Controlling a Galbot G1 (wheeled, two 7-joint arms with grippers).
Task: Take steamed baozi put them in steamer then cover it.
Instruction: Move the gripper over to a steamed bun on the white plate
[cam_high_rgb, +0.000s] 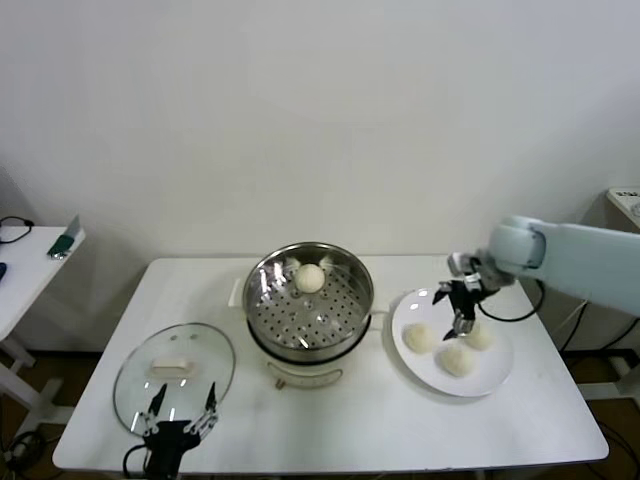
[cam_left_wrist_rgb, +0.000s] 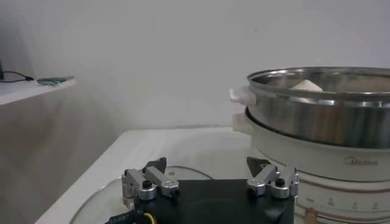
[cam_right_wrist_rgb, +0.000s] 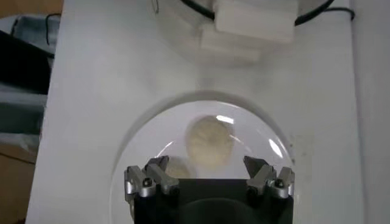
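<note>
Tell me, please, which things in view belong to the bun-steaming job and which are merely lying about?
Part of the job:
- steamer, one baozi inside
- three baozi on the white plate
- glass lid on the table
- right gripper, open above the plate
- left gripper, open by the lid

Lying about:
- side table with a green object

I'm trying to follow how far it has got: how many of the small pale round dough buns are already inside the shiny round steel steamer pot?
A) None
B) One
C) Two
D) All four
B: the head view shows a single pale bun on the perforated tray of the steel steamer pot, while three others still lie on the round white plate.
</note>
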